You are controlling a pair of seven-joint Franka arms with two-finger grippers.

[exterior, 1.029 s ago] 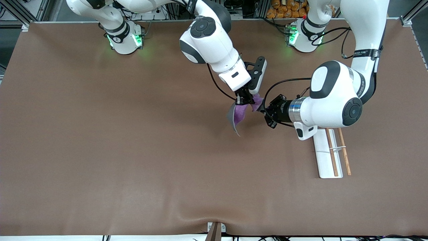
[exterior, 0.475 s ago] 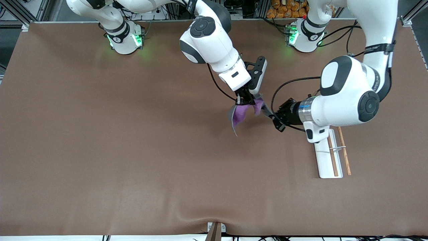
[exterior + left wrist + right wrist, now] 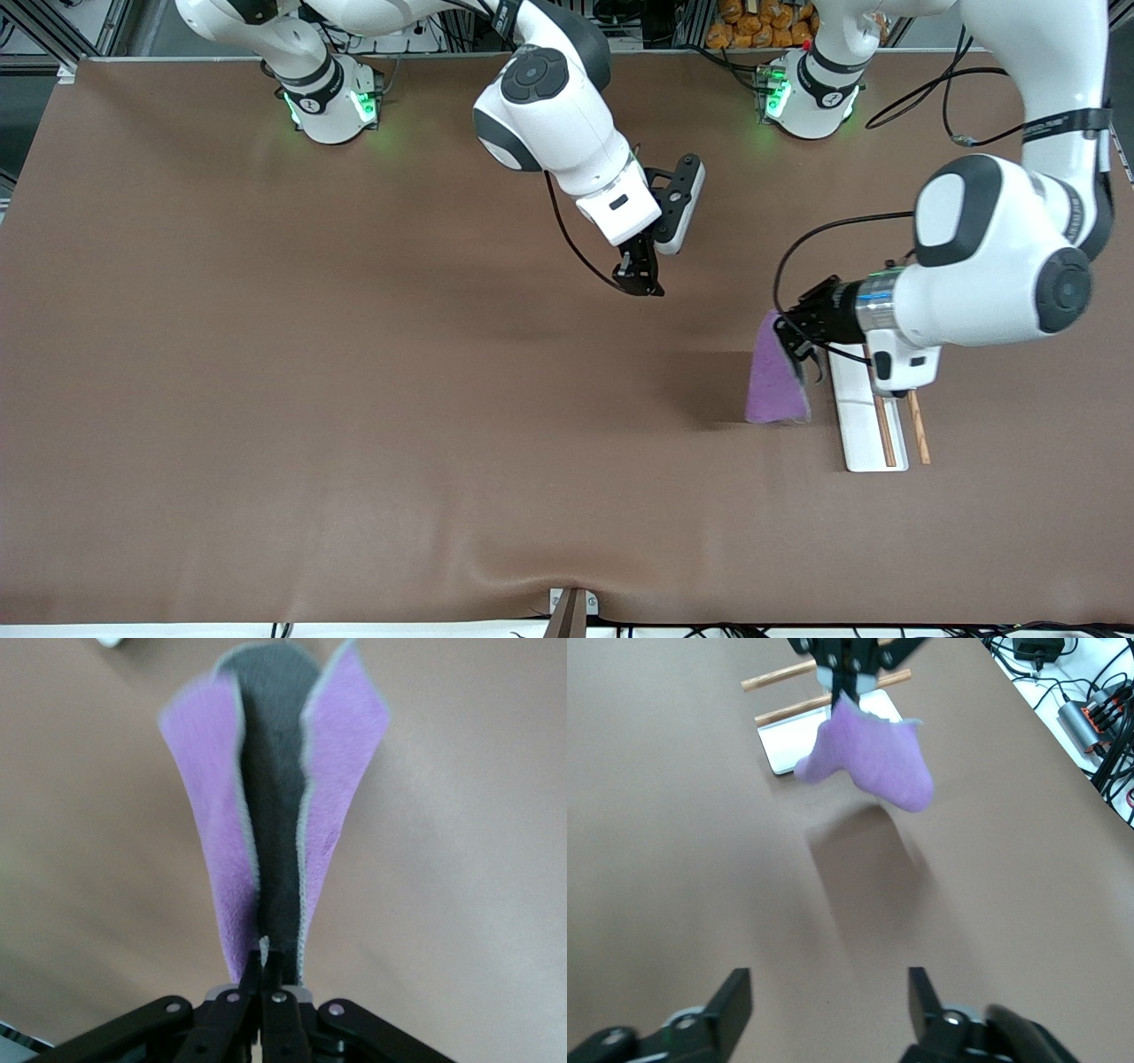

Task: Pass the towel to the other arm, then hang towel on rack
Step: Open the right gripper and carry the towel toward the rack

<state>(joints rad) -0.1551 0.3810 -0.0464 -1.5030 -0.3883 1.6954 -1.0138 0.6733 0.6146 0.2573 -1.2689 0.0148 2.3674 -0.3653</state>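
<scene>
Left gripper (image 3: pixel 791 341) is pinching the towel (image 3: pixel 773 381), which hangs right beside the rack (image 3: pixel 858 416), rods (image 3: pixel 883 430) running lengthwise alongside it. Right gripper (image 3: pixel 640 282) hangs spread and empty mid-table.

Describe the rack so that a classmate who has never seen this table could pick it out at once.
Start at the brown table and go toward the left arm's end. There, beside the purple towel hanging from the left end effector, stands the rack. It alone has a flat white base carrying two thin parallel wooden rods.

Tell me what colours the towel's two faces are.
The towel is purple and dark grey, clearest in the left wrist view.
</scene>
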